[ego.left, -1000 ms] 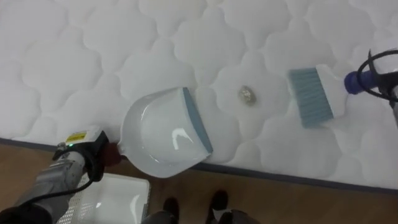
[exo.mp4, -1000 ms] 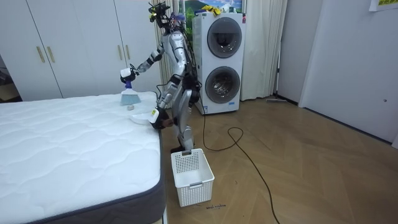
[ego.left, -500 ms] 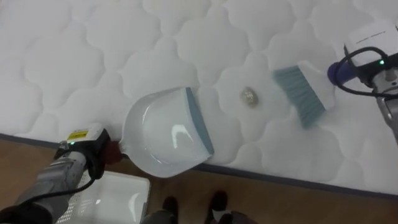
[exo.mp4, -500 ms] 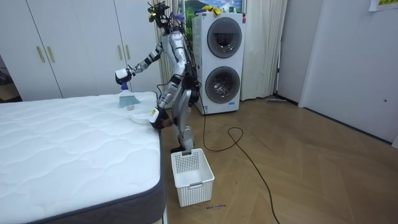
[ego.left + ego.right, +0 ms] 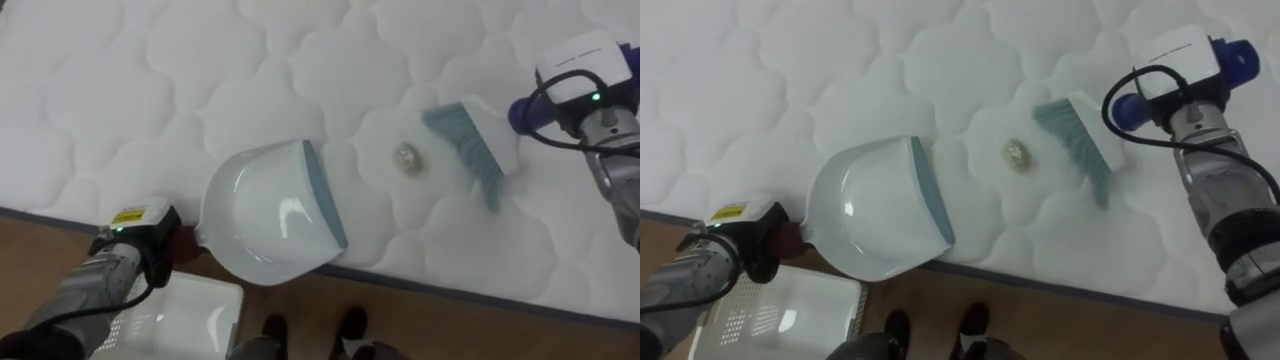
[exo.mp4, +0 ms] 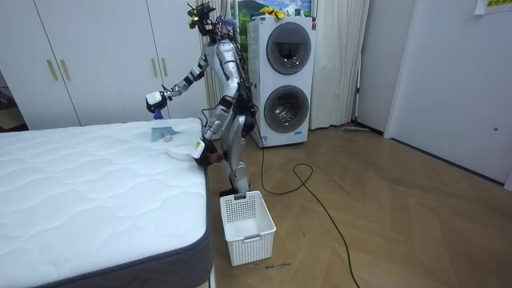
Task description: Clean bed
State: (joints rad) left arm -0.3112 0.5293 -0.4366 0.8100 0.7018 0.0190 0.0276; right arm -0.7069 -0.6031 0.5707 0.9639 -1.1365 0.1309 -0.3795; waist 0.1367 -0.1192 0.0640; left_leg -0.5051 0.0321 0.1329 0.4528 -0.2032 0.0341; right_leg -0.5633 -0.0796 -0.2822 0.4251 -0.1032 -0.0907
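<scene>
Brush (image 5: 468,143) has moved left across the mattress (image 5: 150,100) over the last second. The bristles were well to the right of the crumb (image 5: 407,157) and now sit just beside it, not quite touching as far as I can see. Right hand (image 5: 1180,95) is closed round the blue brush handle, which sticks out on both sides of the fist, and the brush head is angled down toward the bed edge. The room view agrees: the right arm reaches further out over the bed than before. The crumb hasn't shifted and still lies on the quilting between bristles and dustpan (image 5: 265,215). The dustpan is unchanged too, lying at the mattress edge with its grey lip facing the crumb. Left hand (image 5: 162,250) is at the dustpan's handle just off the bed edge; can't tell its grip from here. So my read is approach done and sweep not yet started; nothing is in the pan. Next stroke needs to carry the crumb left over the lip. Basket (image 5: 175,320) sits on the floor below the pan.
</scene>
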